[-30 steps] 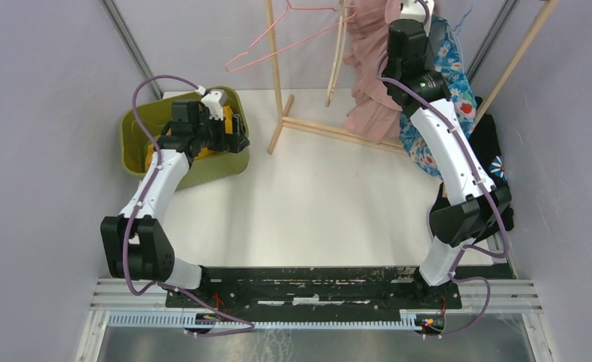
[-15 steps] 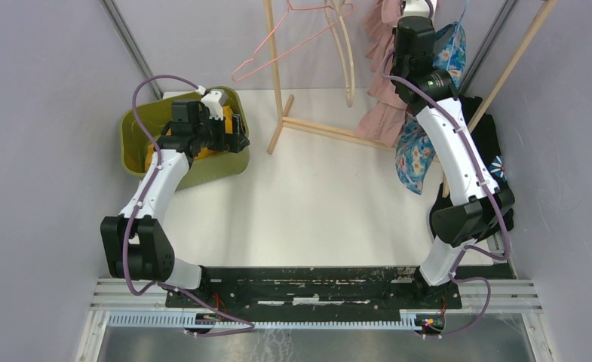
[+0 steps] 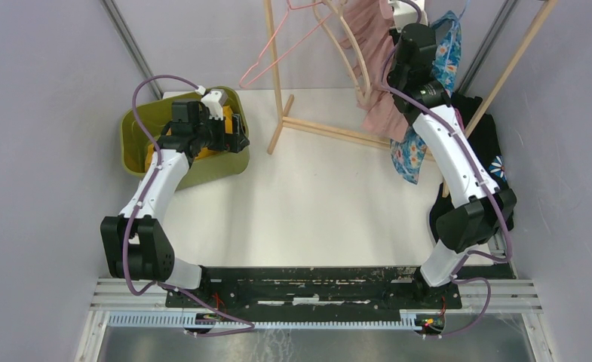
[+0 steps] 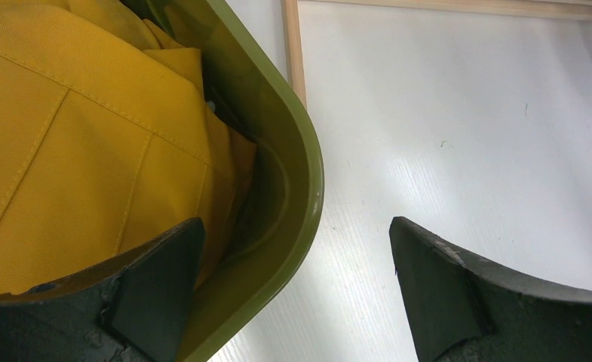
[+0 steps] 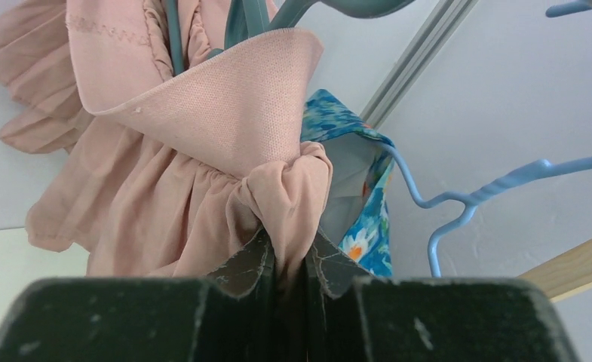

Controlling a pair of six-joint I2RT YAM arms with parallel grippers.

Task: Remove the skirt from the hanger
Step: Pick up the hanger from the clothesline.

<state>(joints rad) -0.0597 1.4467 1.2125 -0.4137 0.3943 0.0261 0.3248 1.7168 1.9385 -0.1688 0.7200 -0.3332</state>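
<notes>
The white table [image 3: 330, 181] is filling the middle of the overhead view, and the wooden rack [image 3: 274, 68] is running off the top edge. The pink skirt [image 3: 383, 117] is hanging at upper right, its top cut off, half covering a flowered garment [image 3: 406, 154]. At left, the left claw [image 4: 296, 234] is gaping wide over the green bin [image 3: 130, 143]. The right claw [image 5: 289, 260] is pinching a bunched fold of skirt. The teal hanger [image 5: 236, 23] is mostly buried in cloth.

No text, label, brand, number or sign can be read in any view. The cloth carries only flower print and stitching, and the bin and rack are plain.
</notes>
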